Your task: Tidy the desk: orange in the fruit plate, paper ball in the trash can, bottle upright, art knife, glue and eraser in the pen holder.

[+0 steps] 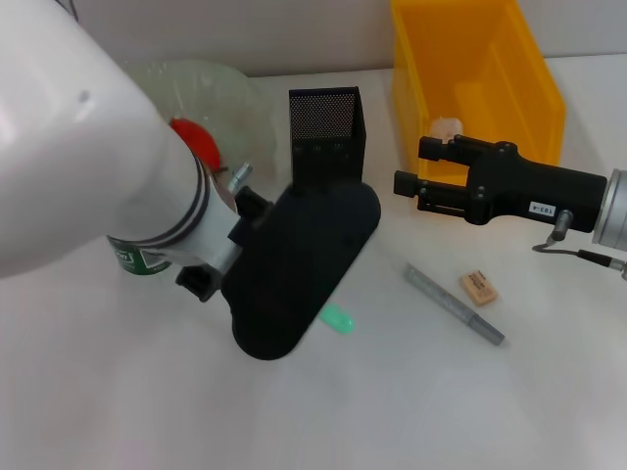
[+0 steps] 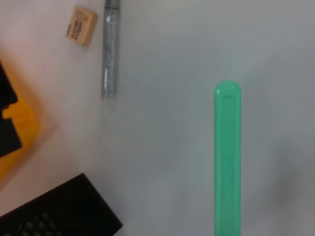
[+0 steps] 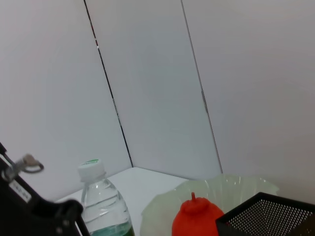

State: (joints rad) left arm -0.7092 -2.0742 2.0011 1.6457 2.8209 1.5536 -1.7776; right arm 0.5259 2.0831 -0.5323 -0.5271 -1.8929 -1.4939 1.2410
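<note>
Two small things lie loose on the desk [image 1: 88,392]: glue stick [image 1: 455,305] and eraser [image 1: 478,287]. Left gripper [image 1: 294,269] hangs over the desk, its fingers hidden, so I cannot tell their state or whether they hold the green knife. A slanted descent could clip the pen holder [image 1: 326,132] nearby. Right gripper [image 1: 416,166], almost fully open and empty, sits by the bin [image 1: 534,69]. Open desk lies in front.
</note>
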